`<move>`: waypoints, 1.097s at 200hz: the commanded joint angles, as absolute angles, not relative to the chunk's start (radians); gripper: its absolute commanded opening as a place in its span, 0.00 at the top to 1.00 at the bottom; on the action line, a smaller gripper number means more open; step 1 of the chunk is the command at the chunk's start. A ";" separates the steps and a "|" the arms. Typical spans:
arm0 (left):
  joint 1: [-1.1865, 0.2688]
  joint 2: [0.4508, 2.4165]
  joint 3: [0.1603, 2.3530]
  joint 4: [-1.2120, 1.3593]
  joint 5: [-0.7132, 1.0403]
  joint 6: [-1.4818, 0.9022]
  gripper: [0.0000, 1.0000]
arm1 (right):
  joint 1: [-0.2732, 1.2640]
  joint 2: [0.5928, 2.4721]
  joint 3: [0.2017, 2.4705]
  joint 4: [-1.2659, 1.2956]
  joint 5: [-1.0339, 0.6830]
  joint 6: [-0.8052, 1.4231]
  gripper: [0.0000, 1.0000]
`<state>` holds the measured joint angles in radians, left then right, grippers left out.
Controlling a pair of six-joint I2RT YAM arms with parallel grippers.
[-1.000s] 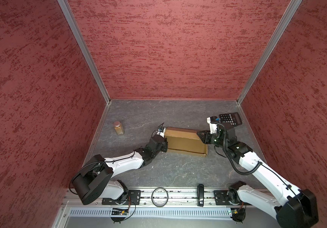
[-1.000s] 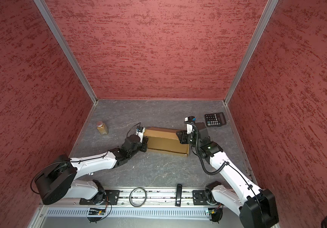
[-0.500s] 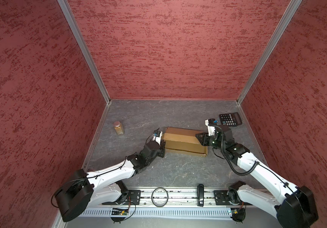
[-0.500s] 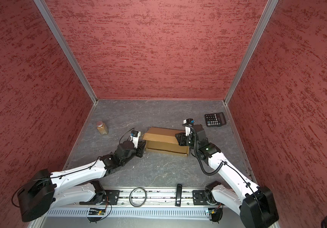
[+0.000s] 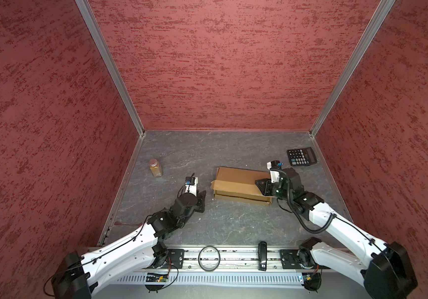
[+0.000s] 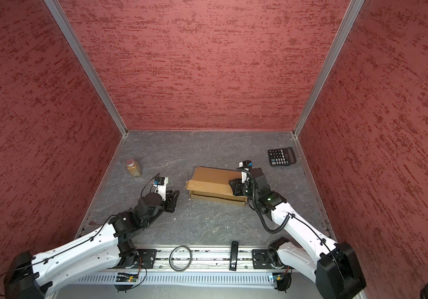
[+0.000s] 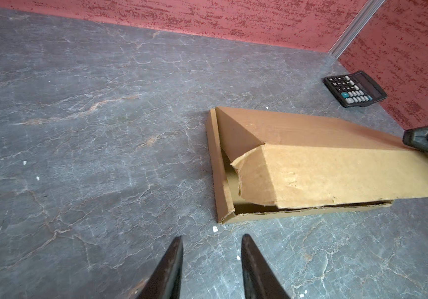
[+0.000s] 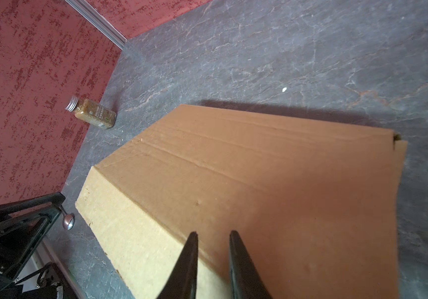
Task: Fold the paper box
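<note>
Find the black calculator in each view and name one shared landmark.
In a top view: calculator far right, beyond the paper box.
In a top view: calculator, same spot.
Left wrist: calculator beyond the paper box.
Right wrist: not in it.
Shared landmark: paper box, in all four.

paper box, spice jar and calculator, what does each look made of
The paper box looks like brown corrugated cardboard, matte, with creases and a ragged, fibrous torn edge at its open end. The spice jar has a clear body, glass or plastic, hard to tell; its ribbed silvery lid looks like metal. The calculator has a black casing, probably matte plastic, with pale keys.
</note>
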<state>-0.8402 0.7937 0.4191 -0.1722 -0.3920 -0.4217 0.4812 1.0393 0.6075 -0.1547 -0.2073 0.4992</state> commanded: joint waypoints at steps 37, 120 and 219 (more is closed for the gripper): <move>-0.675 0.910 0.535 -0.155 -0.167 -0.387 0.54 | 0.504 1.063 0.578 -0.107 -0.158 0.525 0.77; -0.574 1.190 0.606 0.024 0.078 -0.358 0.51 | 0.512 1.133 0.551 -0.057 -0.150 0.538 0.77; -0.575 1.373 0.623 0.136 0.131 -0.365 0.53 | 0.515 1.144 0.496 -0.022 -0.129 0.572 0.77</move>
<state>-0.5777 1.3411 0.6109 0.0837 0.1143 -0.3695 0.5056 1.1446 0.5137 -0.0490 -0.1677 0.5426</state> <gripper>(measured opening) 0.477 0.231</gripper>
